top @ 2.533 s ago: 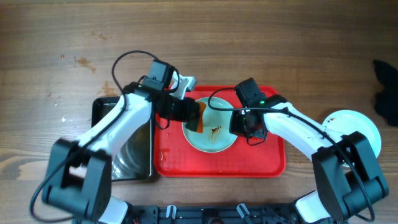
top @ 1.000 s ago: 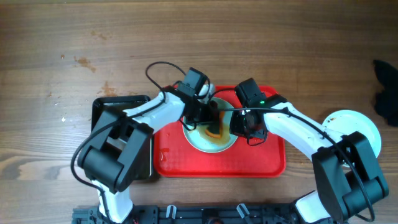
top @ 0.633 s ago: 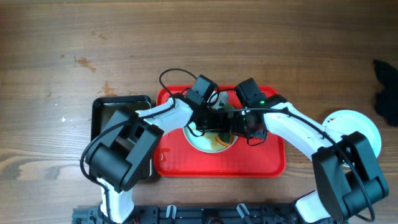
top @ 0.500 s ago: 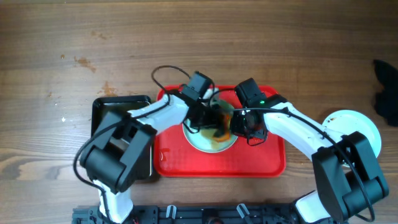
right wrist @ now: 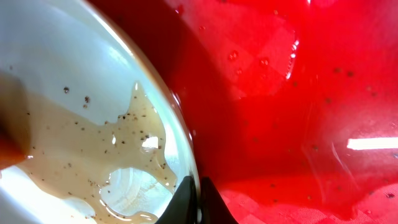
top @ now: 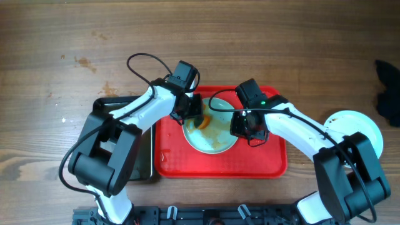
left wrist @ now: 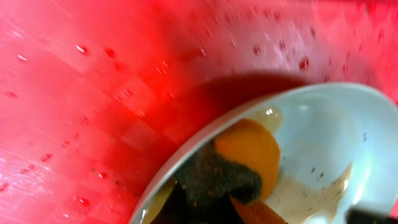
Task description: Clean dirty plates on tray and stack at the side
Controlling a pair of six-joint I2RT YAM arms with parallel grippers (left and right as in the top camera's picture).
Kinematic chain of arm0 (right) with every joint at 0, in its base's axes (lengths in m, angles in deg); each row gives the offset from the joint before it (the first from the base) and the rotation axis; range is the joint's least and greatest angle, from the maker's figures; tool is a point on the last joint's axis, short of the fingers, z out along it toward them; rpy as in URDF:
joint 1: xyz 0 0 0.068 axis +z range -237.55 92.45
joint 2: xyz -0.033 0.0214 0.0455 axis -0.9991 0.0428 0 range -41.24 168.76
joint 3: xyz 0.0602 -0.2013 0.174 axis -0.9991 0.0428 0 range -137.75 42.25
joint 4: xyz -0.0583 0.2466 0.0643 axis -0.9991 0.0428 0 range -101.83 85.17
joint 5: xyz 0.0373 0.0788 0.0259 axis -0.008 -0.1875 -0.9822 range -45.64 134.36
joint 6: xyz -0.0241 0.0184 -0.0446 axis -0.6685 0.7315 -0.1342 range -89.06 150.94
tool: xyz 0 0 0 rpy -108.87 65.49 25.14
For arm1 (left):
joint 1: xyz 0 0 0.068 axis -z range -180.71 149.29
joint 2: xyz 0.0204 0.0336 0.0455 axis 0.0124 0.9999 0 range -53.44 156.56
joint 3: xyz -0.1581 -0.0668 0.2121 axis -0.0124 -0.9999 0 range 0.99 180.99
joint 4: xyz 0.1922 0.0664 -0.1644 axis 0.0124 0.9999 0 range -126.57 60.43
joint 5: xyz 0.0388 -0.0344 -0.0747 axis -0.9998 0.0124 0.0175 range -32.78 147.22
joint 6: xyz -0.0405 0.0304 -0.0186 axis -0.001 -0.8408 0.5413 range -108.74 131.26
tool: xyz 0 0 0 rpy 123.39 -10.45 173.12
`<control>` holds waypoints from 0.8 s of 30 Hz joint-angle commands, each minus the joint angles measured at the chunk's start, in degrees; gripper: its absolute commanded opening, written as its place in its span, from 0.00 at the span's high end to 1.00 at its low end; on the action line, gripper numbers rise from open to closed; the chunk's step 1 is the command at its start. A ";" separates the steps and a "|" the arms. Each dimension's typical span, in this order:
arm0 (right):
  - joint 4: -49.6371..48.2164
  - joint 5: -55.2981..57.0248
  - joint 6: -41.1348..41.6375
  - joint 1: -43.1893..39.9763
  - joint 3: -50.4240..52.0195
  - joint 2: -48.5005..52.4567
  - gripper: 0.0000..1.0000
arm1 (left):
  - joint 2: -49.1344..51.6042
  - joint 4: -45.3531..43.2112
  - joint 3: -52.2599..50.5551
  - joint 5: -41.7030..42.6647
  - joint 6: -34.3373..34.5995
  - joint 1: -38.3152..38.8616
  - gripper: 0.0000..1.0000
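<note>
A pale plate (top: 215,139) lies in the middle of the red tray (top: 262,159), filmed with brownish soapy liquid. My left gripper (top: 195,115) is shut on an orange sponge (top: 202,121) with a dark scouring side. The sponge presses on the plate's upper left rim. In the left wrist view the sponge (left wrist: 249,152) sits just inside the plate (left wrist: 336,124), with wet tray (left wrist: 93,93) beyond. My right gripper (top: 242,128) is shut on the plate's right rim. The right wrist view shows that gripper (right wrist: 196,198) pinching the edge of the plate (right wrist: 74,93).
A black glossy tray (top: 122,147) lies left of the red one, partly under my left arm. A white plate (top: 353,128) rests on the table at the right, beside my right arm's base. A dark object (top: 387,94) sits at the right edge.
My left gripper has swept the sponge from the plate's right side and middle back to its upper left rim. The right gripper still grips the rim in the same place.
</note>
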 commanded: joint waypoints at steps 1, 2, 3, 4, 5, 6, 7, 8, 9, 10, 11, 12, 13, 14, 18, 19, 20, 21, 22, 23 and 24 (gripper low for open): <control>0.55 1.09 -0.76 0.09 1.18 0.98 0.95 | 5.95 3.43 -4.83 5.22 -14.43 4.59 0.96; 0.57 1.11 -0.76 0.09 1.18 0.98 0.95 | 5.95 3.67 -4.83 6.43 -15.67 5.42 0.96; 0.57 1.11 -0.79 0.09 1.18 0.98 0.95 | 5.95 4.17 -4.83 6.56 -16.04 6.10 0.96; 0.59 1.11 -0.79 0.09 1.18 0.98 0.95 | 5.95 5.09 -4.83 6.58 -16.06 6.62 0.96; 0.57 1.09 -0.79 0.09 1.18 0.98 0.95 | 5.95 5.90 -4.83 6.34 -16.00 6.67 0.96; 0.57 1.09 -0.76 0.09 1.18 0.98 0.96 | 5.95 6.38 -4.83 6.25 -15.72 6.62 0.96; 0.55 1.09 -0.79 0.09 1.18 0.98 0.95 | 5.95 6.67 -4.83 5.35 -14.49 6.34 0.96; 0.52 1.09 -0.76 0.09 1.18 0.98 0.95 | 5.92 6.82 -4.83 3.04 -12.09 5.81 0.96; 0.52 1.09 -0.76 0.09 1.18 0.98 0.95 | 5.79 6.91 -4.83 1.01 -10.01 5.29 0.96; 0.52 1.09 -0.76 0.09 1.18 0.98 0.95 | 5.62 7.06 -4.83 -1.55 -7.69 4.33 0.96; 0.52 1.09 -0.76 0.09 1.18 0.98 0.95 | 5.27 7.32 -4.83 -3.76 -5.60 3.43 0.96; 0.52 1.09 -0.76 0.09 1.18 0.98 0.95 | 4.74 8.04 -4.81 -6.86 -2.95 2.01 0.96; 0.52 1.09 -0.79 0.09 1.18 0.98 0.96 | 3.96 9.49 -4.72 -10.64 -0.11 0.24 0.96; 0.50 1.09 -0.76 0.09 1.18 0.98 0.95 | 3.39 10.45 -4.66 -12.66 0.79 -0.96 0.96; 0.02 1.09 -0.76 0.09 1.18 0.98 0.95 | 0.94 14.36 -4.04 -18.62 2.01 -6.05 0.96; -0.15 1.09 -0.74 0.09 1.18 0.98 0.95 | 0.09 14.32 -4.02 -18.08 1.44 -6.82 0.96; -0.26 1.09 -0.74 0.09 1.18 0.98 0.96 | -0.48 14.01 -3.96 -16.81 0.17 -6.97 0.96; -0.42 1.09 -0.72 0.09 1.18 0.98 0.95 | -1.20 13.73 -3.43 -13.99 -2.38 -6.86 0.96; -0.46 1.09 -0.70 0.09 1.18 0.98 0.95 | -1.77 13.92 -2.93 -13.07 -2.54 -6.54 0.96; -0.52 1.07 -0.70 0.09 1.18 0.98 0.95 | -2.62 14.19 -2.29 -12.22 -2.56 -6.03 0.96; -0.57 1.07 -0.59 0.09 1.18 0.98 0.95 | -3.37 14.38 -1.88 -11.69 -2.54 -5.60 0.96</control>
